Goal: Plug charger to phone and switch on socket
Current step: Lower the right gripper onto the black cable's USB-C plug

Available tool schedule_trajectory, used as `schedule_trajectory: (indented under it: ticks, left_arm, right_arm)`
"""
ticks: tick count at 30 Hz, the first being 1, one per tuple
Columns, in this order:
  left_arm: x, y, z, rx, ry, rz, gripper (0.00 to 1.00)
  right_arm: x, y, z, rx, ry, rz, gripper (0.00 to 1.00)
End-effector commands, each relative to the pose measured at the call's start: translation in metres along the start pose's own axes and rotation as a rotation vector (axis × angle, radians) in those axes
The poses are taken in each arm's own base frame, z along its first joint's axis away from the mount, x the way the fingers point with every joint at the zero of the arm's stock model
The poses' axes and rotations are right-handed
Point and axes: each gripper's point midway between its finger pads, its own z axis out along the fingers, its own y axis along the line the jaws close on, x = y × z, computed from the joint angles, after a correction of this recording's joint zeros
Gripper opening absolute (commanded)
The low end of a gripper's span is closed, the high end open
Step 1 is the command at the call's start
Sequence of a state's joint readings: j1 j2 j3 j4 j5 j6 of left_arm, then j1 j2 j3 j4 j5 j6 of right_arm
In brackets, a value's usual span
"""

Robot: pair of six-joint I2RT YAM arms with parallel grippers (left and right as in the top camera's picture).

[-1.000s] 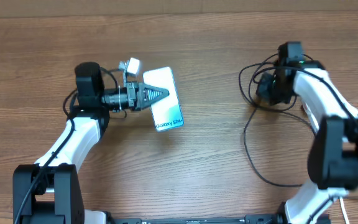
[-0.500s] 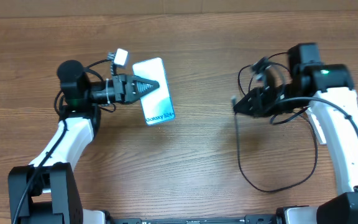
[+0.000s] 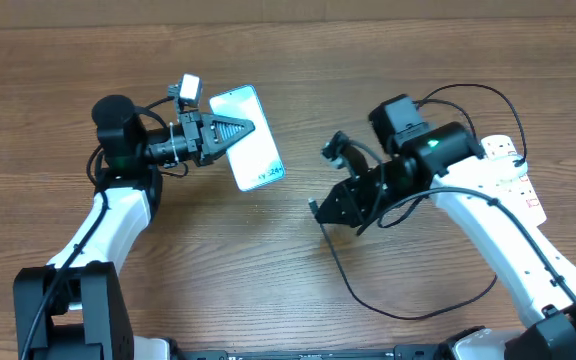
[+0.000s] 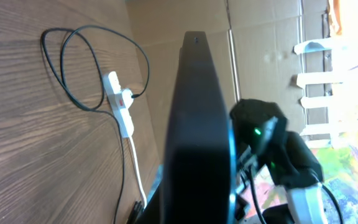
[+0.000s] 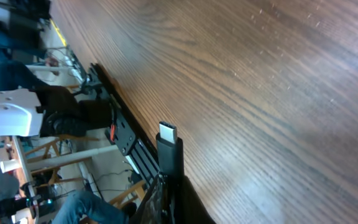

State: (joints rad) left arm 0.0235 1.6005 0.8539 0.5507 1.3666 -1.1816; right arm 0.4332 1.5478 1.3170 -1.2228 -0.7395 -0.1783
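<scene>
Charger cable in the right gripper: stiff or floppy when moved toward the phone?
Probably floppy: the cable lies in a loose loop on the table near the right gripper, so it should drag along rather than hold shape. Thin, so likely light. The plug tip stands straight out of the shut grip and will probably keep its aim.

Matt wood-grain table (image 3: 268,265), glossy phone (image 3: 258,157)

The brown wood-grain table (image 3: 268,280) bore 2 things directly. Toward its right side lay the white socket (image 4: 120,107), an elongated strip with 1 red switch showing and a white plug seated in it. Its white cord (image 4: 135,168) trailed off across the wood. Slack loops of the charger (image 4: 82,107), a thin black cable, rested just beside the strip.
</scene>
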Motion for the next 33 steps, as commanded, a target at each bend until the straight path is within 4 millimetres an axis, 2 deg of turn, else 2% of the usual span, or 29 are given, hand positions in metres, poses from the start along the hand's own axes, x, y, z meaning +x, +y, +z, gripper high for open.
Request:
schedule_trajectory:
  ticks: [1,5,11,18,23,33]
  left_arm:
    - [-0.005,-0.004,0.011,-0.016,-0.013,0.092,0.04]
    - [0.0,0.005,0.021,-0.049,-0.013,0.118,0.04]
    - [0.0,0.018,0.023,-0.093,-0.028,0.103,0.04]
    - [0.0,0.019,0.024,-0.098,-0.031,0.107,0.04]
    - [0.001,0.019,0.024,-0.095,-0.027,0.106,0.04]
    - [0.009,0.013,0.025,-0.063,0.021,0.106,0.04]
  right_arm:
    - [0.004,0.003,0.009,0.033,0.029,0.02,0.04]
    - [0.008,0.012,0.016,0.025,0.052,0.016,0.04]
    - [0.004,0.017,0.021,0.028,0.045,-0.002,0.04]
    - [-0.006,0.023,0.028,0.035,0.012,-0.018,0.04]
    - [-0.011,0.009,0.03,0.145,-0.007,0.009,0.04]
    - [-0.021,0.011,0.03,0.136,-0.042,-0.019,0.04]
